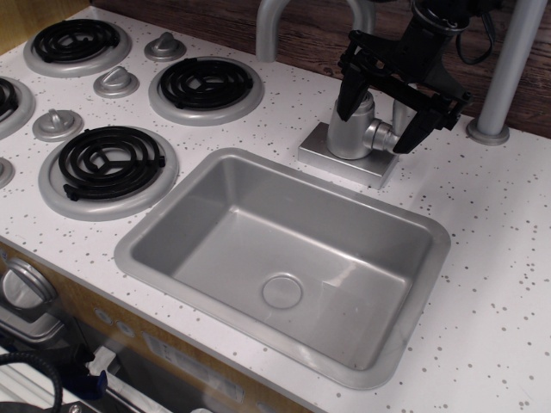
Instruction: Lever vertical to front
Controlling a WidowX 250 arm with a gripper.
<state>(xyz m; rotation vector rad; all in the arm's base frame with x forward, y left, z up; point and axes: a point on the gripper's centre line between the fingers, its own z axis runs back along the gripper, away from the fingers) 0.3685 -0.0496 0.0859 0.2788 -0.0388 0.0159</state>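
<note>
The lever's short round stub (384, 136) sticks out of the right side of the silver faucet body (353, 129). Its flat paddle seems to stand upright just behind the stub, mostly hidden by my gripper. My black gripper (383, 116) comes down from the upper right and is open. Its left finger (351, 96) is in front of the faucet body's top. Its right finger (415, 131) hangs just right of the stub. The jaws straddle the faucet body and the lever without closing on either.
The faucet stands on a grey base plate (344, 162) behind the grey sink (215, 172). The curved spout (274, 26) rises at the back. Black stove burners (108, 163) and conical knobs (115, 83) lie to the left. A grey post (504, 77) stands at the right.
</note>
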